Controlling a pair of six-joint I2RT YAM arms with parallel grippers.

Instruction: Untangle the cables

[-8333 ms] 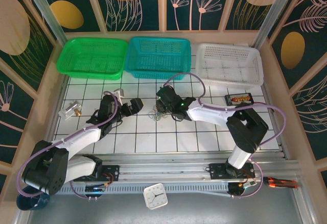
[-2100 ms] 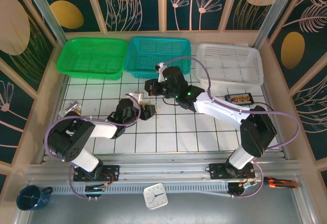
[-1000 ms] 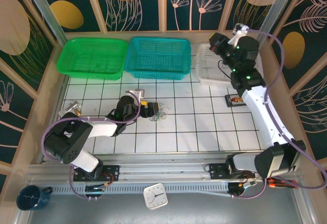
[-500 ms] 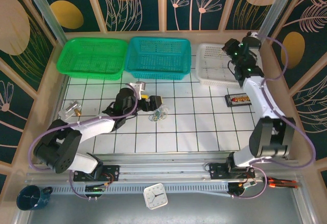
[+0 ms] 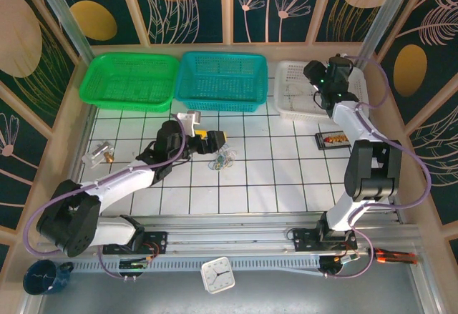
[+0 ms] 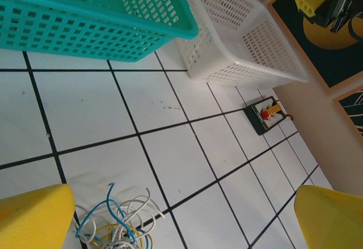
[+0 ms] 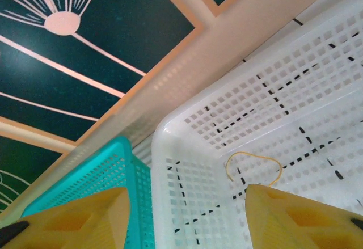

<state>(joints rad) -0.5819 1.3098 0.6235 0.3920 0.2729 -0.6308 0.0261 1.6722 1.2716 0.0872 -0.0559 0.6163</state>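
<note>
Dark walls (image 5: 193, 6) painted with pale flowers and gold discs are enclosing a white-tiled table (image 5: 272, 178) with black grid lines. At the far left a green basket (image 5: 129, 81) is sitting against the back edge. The left gripper (image 6: 184, 218) is hovering over the tiles with its yellow fingers spread wide and nothing between them. The cables (image 6: 116, 223), a small tangle of blue, white and tan loops, are lying on the tiles just beneath it. A teal basket (image 5: 222, 79) is sitting beside a white basket (image 5: 322, 92). The right gripper (image 7: 187, 218) is hanging over the white basket, its fingers parted and empty. One tan wire (image 7: 253, 167) is lying inside. A small black box (image 5: 334, 139) is resting nearby.
</note>
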